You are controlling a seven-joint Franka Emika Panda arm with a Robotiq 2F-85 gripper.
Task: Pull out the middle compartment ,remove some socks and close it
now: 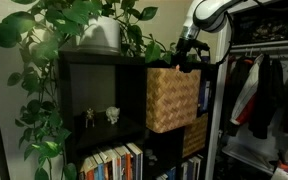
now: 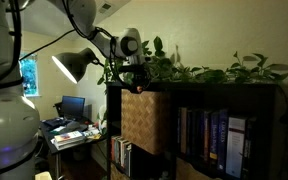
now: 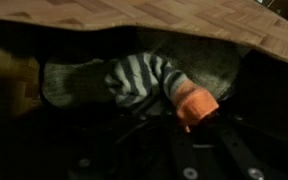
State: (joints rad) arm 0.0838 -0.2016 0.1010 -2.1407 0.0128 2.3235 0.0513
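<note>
Pincer (image 1: 188, 60) over socks (image 3: 139, 78) in middle compartment (image 1: 172, 100), apparently closed on one.

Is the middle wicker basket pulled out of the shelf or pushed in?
Pulled out: the middle compartment juts forward past the front of the black shelf in both exterior views.

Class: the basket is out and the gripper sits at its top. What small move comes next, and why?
Probably raise the gripper a little with the striped sock. The basket already juts from the shelf, and the wrist view shows socks lying close ahead, one apparently gripped.
</note>
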